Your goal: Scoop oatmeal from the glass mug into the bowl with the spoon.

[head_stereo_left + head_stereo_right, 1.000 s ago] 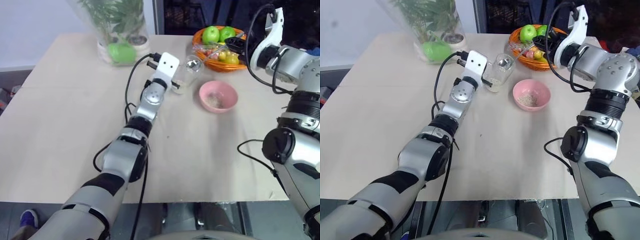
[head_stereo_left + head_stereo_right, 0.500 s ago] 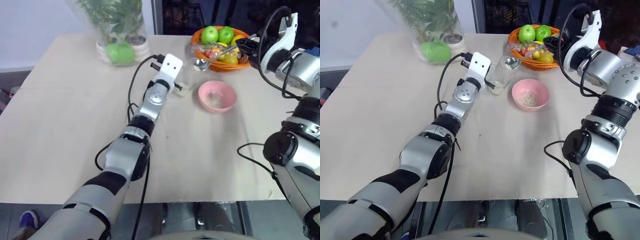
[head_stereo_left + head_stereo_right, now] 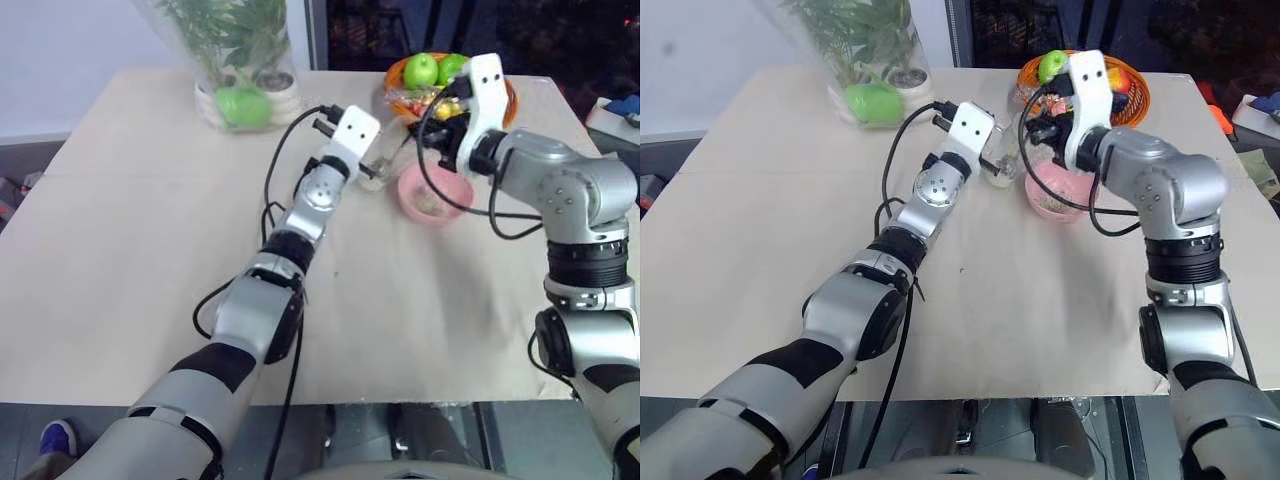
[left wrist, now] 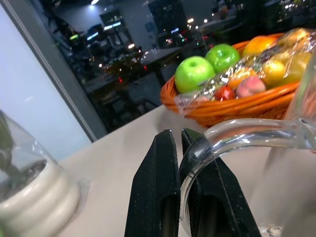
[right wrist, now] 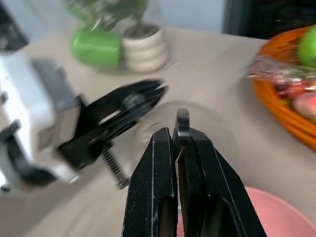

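Left wrist view: left pincer (image 4: 178,136) clamped on glass mug (image 4: 256,136) handle.

table (image 3: 120,230): beige, bare front | wall (image 3: 70,50): pale, behind left | window (image 4: 128,54): dark, lit reflections

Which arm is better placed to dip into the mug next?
The right. Its end effector is shut on the spoon, right by the glass mug; the left end effector is shut on the mug's handle.
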